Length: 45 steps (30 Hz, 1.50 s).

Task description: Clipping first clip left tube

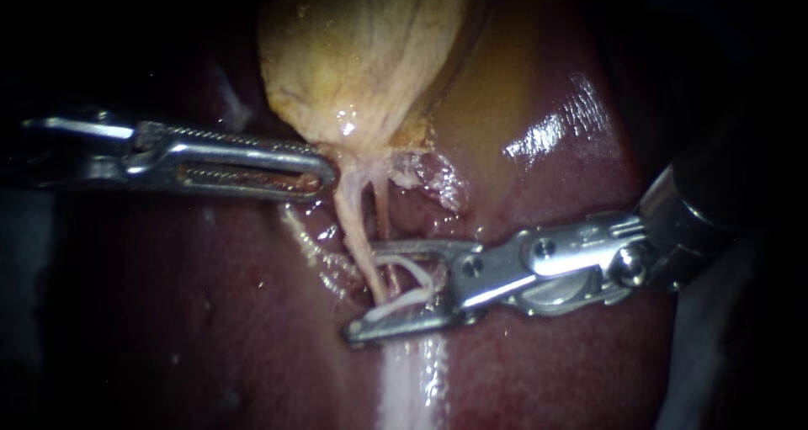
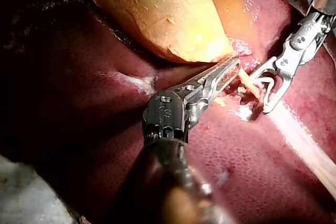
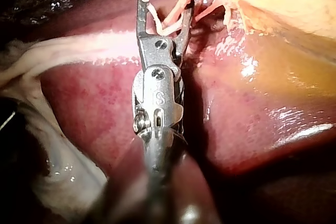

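left instrument [image 1: 324, 172]: jaws closed narrow, tip pinching the neck of the gallbladder [image 1: 362, 51]. The grip looks small.
right instrument [image 1: 364, 293]: jaws stand wide, carrying a white clip [image 1: 417, 280] between them, one leg against each jaw.
left tube [image 1: 355, 228]: runs from the gallbladder neck, just past the left instrument's tip, and into the right instrument's mouth. It crosses between the clip legs out near the jaw tips, not deep in the throat.
right tube [image 1: 381, 211]: thinner strand just beside the left tube, on the side nearer the right instrument's hinge. Can't tell whether it is inside the jaws too.
liver [image 1: 210, 312]: wet and glossy, directly under both instruments.
handling (judgement): the tube is soft, thin, slick and light. It will stretch and tear before it resists, and can slide out of the jaw tips as they close.
where to take it: mid-span, clear of the frayed tissue at the neck, seated deeper between the clip legs.
risk: catching the right tube in the same clip, or the lower jaw digging into the liver.
step: clip positioned, not yet closed.
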Each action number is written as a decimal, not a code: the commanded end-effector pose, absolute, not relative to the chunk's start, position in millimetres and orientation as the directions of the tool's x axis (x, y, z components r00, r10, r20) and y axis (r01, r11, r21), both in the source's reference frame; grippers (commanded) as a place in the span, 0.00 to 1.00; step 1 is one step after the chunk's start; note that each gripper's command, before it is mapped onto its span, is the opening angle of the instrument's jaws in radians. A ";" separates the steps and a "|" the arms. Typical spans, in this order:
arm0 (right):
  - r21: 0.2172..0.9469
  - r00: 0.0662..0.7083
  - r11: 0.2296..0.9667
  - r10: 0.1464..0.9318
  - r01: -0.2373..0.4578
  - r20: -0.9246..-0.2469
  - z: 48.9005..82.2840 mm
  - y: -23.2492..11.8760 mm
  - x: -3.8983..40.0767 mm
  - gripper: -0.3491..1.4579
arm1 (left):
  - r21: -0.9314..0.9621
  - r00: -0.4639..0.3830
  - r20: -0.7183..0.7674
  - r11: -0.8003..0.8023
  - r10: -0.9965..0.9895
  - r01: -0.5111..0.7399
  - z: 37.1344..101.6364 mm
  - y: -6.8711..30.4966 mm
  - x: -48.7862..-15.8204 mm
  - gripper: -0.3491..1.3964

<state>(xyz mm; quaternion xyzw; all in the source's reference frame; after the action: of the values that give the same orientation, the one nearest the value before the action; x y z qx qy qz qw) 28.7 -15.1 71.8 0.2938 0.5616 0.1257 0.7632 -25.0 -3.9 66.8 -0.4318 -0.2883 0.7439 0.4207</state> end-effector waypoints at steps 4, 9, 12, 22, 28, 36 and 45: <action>0.602 0.344 0.785 0.530 0.147 -0.775 72.3 -15.6 29.2 0.47 | -0.792 -0.273 -0.400 -0.479 0.875 -0.378 66.8 -3.9 -25.1 0.00; 0.613 0.350 0.774 0.536 0.158 -0.768 72.8 -16.2 29.6 0.47 | -0.792 -0.273 -0.400 -0.479 0.875 -0.378 66.8 -3.9 -25.1 0.00; 0.622 0.353 0.766 0.543 0.165 -0.762 73.0 -16.5 29.7 0.46 | -0.792 -0.273 -0.400 -0.479 0.875 -0.378 66.8 -3.9 -25.1 0.00; 0.646 0.360 0.744 0.563 0.171 -0.744 73.3 -16.5 29.7 0.36 | -0.792 -0.272 -0.400 -0.479 0.875 -0.378 66.8 -3.9 -25.2 0.00; 0.690 0.381 0.706 0.600 0.163 -0.704 73.7 -16.3 28.9 0.03 | -0.792 -0.272 -0.400 -0.479 0.875 -0.378 66.8 -3.9 -25.2 0.00; 0.703 0.403 0.694 0.605 0.156 -0.687 73.9 -16.2 28.6 0.00 | -0.792 -0.272 -0.400 -0.479 0.875 -0.378 66.8 -3.9 -25.2 0.00; 0.706 0.412 0.691 0.604 0.156 -0.682 73.8 -16.6 28.6 0.00 | -0.792 -0.273 -0.400 -0.480 0.875 -0.377 66.9 -3.9 -25.1 0.00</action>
<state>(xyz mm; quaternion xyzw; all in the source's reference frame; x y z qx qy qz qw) 28.6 -16.6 73.7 0.3638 0.5217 0.1475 0.7575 -25.1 -3.9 66.9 -0.4315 -0.2877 0.7440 0.4213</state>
